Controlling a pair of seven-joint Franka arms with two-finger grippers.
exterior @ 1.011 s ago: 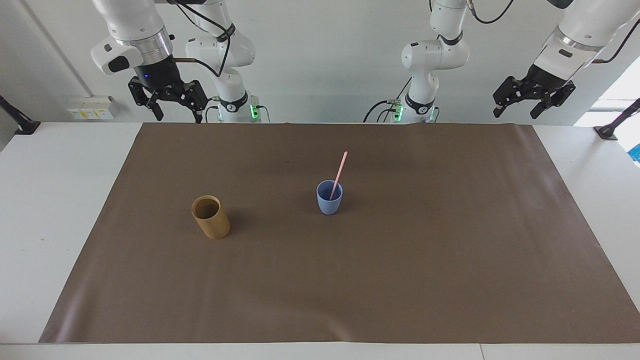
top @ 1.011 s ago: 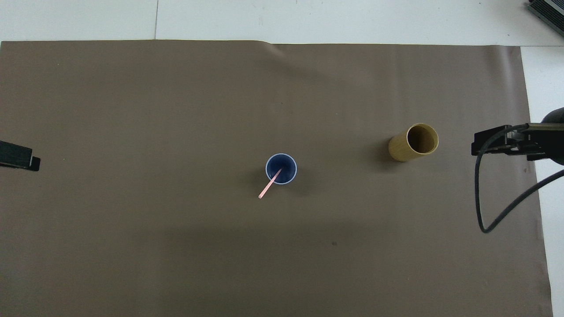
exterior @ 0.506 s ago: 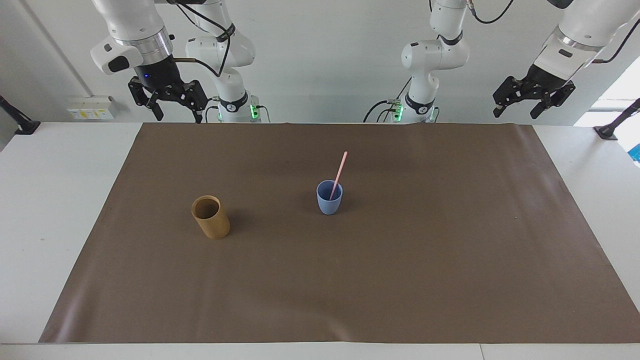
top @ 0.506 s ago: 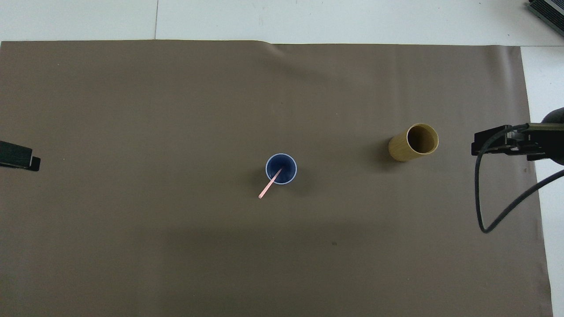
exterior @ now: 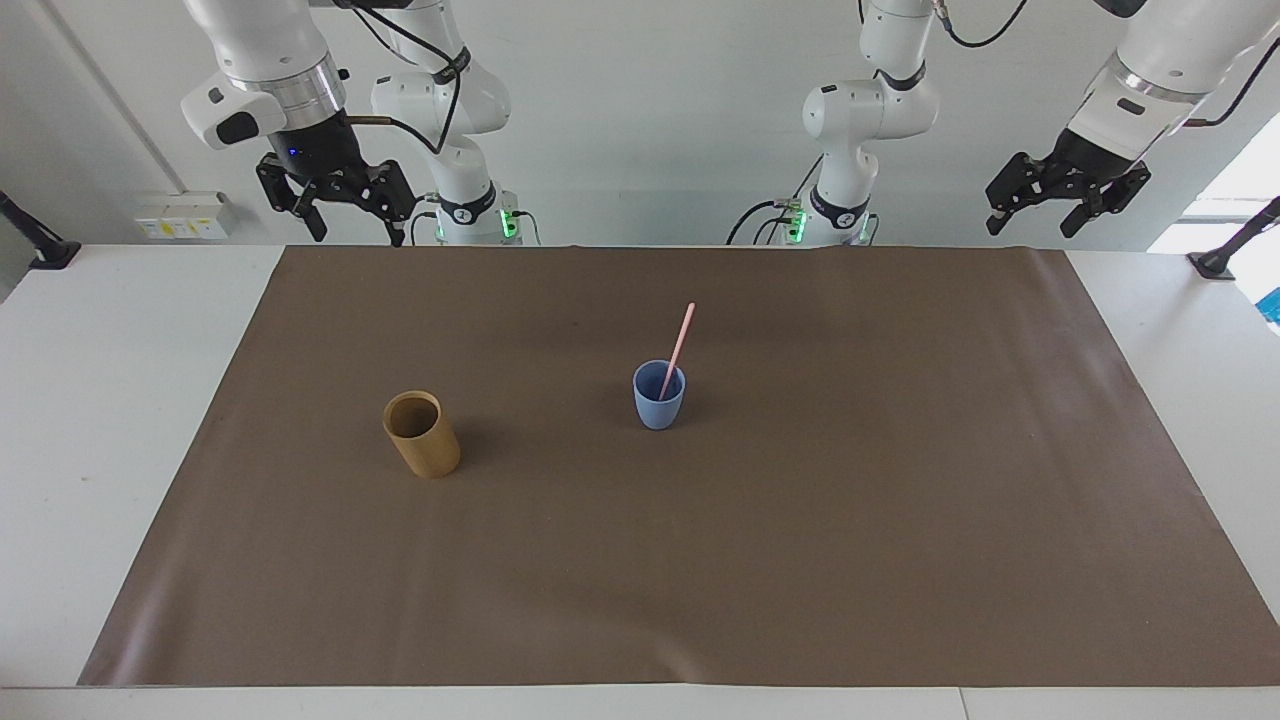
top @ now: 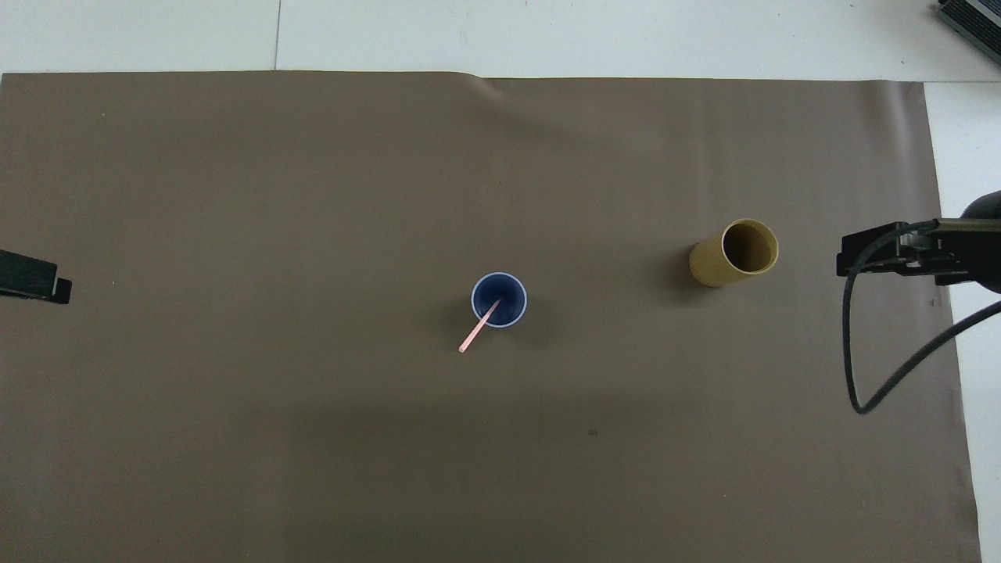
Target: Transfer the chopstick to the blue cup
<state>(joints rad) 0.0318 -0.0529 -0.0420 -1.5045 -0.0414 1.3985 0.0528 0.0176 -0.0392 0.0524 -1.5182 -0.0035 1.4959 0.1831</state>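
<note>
My right gripper (exterior: pixel 352 212) hangs high over the mat's end at my right arm's side, wrist pointing down, fingers spread apart and holding nothing. Below it and well out on the brown mat (exterior: pixel 900 500) stands the tan holder (exterior: pixel 421 433), upright and, as far as I can see into its mouth, empty; I judge it is where the stick came from. Near the middle of the mat sits the blue cup (exterior: pixel 659 395), upright, and the chopstick (exterior: pixel 678 348) stands in it, its lower end on the cup's floor and its shaft leaning on the rim nearer me, tipped toward my left arm's side, because it is much longer than the cup is deep. So the transfer looks done to me. My left gripper (exterior: pixel 1045 208) hangs high off the mat's corner at my left arm's end, pointing down, fingers apart and empty; both arms wait clear of the cup.
</note>
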